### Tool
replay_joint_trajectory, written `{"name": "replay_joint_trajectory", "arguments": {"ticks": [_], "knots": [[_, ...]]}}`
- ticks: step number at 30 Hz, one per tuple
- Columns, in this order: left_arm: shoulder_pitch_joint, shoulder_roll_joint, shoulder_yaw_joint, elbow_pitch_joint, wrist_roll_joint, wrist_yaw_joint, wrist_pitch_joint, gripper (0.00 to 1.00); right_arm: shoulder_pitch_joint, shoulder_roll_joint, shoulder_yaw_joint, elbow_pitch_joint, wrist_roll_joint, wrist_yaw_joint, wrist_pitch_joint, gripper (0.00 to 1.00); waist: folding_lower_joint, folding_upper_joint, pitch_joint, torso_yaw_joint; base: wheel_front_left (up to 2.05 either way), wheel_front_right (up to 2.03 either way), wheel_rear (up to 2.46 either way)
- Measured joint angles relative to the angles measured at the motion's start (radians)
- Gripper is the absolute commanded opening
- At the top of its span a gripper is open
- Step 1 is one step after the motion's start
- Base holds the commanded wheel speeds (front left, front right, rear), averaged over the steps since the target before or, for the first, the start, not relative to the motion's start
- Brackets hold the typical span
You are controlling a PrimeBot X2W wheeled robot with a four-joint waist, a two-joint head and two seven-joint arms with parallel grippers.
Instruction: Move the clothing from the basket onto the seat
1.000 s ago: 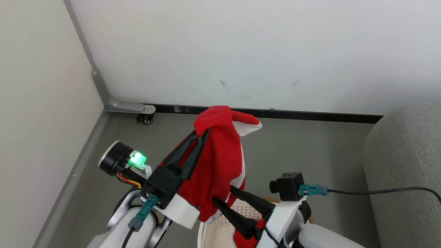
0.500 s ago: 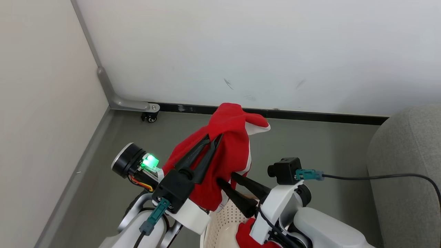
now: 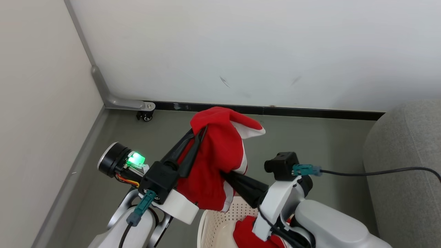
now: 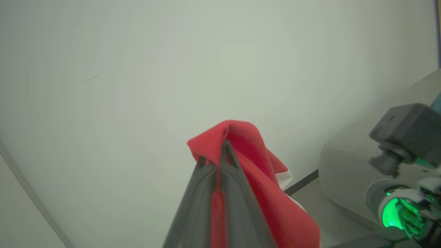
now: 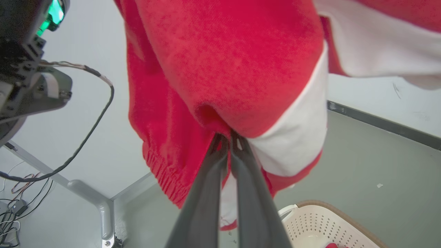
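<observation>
red garment [image 3: 220, 148] held up over cream basket [image 3: 215, 225], left gripper [image 3: 201, 131] pinched shut on its top fold, right gripper [image 3: 225, 174] clamped on its lower part, grey seat [image 3: 403, 165] at right

High downward head view; two close wrist views, clothing [image 3: 213, 155] shared

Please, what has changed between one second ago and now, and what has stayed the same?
The right hand, which was open beside the lower part of the hanging red garment a second ago, has reached in and closed on its fabric. The left hand stays shut on the garment's top fold, holding it above the basket, where a second garment still lies.
</observation>
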Motion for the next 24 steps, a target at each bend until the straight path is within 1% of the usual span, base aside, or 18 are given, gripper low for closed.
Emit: {"name": "replay_joint_trajectory", "arguments": {"ticks": [5,10,14,18,23,24], "knots": [[0.003,0.005,0.022,0.017,-0.014,0.012,0.000,0.00,0.010,-0.053,-0.099,-0.057,-0.027,0.000,0.000,0.00,0.0000,0.0000,0.003,-0.018,0.00,0.00,0.00],[0.017,0.006,0.038,0.028,-0.029,0.016,0.000,0.00,0.067,-0.102,-0.208,-0.131,-0.086,0.000,0.000,0.00,0.0000,0.0000,0.005,-0.038,0.00,0.00,0.00],[0.035,0.004,0.046,0.033,-0.040,0.022,0.000,0.00,0.109,-0.119,-0.306,-0.194,-0.115,0.000,0.000,0.00,0.0000,0.0000,0.009,-0.054,0.00,0.00,0.00],[0.045,0.001,0.047,0.035,-0.048,0.022,-0.001,0.00,0.145,-0.133,-0.382,-0.242,-0.149,0.000,0.000,0.00,0.0000,0.0000,0.015,-0.070,0.00,0.00,0.00],[0.047,-0.012,0.054,0.035,-0.091,0.021,-0.007,0.00,0.184,-0.137,-0.448,-0.284,-0.176,0.000,-0.001,0.00,0.0000,0.0000,0.024,-0.088,0.00,0.00,0.00],[0.048,-0.017,0.057,0.035,-0.100,0.021,-0.009,0.11,0.190,-0.138,-0.454,-0.289,-0.179,0.000,-0.001,0.00,0.0000,0.0000,0.026,-0.092,0.00,0.00,0.00]]}}
